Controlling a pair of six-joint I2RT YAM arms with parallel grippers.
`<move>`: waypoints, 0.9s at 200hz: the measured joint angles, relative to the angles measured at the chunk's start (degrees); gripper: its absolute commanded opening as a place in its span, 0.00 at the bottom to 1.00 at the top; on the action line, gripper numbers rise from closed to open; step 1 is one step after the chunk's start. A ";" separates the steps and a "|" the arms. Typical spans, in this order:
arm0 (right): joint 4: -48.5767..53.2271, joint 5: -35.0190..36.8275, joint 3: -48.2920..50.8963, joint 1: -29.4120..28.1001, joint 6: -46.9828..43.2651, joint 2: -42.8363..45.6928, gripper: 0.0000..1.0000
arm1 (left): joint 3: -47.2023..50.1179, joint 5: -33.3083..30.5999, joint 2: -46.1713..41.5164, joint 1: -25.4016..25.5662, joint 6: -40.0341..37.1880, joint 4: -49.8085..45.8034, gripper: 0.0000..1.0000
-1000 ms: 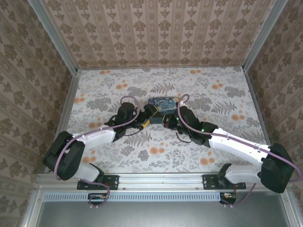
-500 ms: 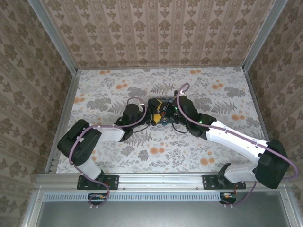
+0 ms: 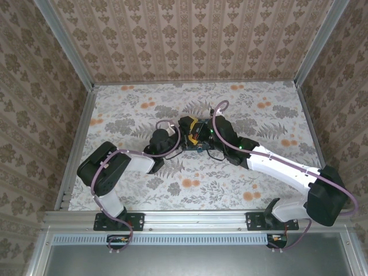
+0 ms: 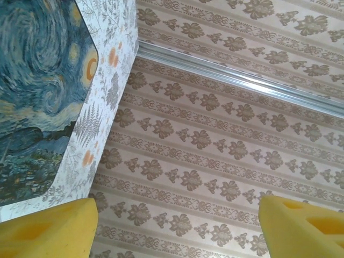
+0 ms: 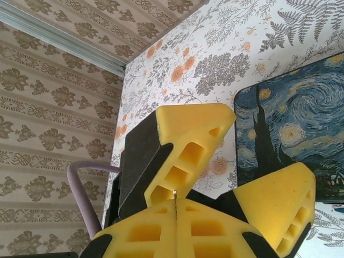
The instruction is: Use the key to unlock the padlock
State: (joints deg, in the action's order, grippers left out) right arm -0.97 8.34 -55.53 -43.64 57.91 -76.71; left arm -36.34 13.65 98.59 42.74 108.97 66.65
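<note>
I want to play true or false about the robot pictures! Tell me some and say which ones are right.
1. The starry-night box lies on the flowery table. True.
2. The left hand is squeezed shut. False: its yellow fingers stand wide apart.
3. The right hand is shut, with a thin silvery key poking out between its fingers. True.
4. The two hands are at opposite ends of the table. False: they meet at the box in the middle.
</note>
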 measured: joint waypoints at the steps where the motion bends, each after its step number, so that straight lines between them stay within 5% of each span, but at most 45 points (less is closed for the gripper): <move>1: -0.02 0.00 0.00 0.00 0.00 -0.02 0.00 | 0.00 -0.04 0.00 0.02 0.04 0.09 0.79; 101: -2.97 0.02 3.91 1.99 1.31 -1.42 0.00 | 0.90 -1.46 0.94 1.07 2.14 3.50 0.67; 180: -4.76 -0.02 7.04 3.80 2.27 -1.40 0.00 | 1.77 -0.83 0.92 0.11 -0.44 3.65 0.69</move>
State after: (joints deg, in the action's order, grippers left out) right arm -5.74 8.32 -48.49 -39.83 60.18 -78.11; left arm -34.57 12.82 99.50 42.85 108.53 70.30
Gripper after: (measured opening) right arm 0.067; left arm 0.679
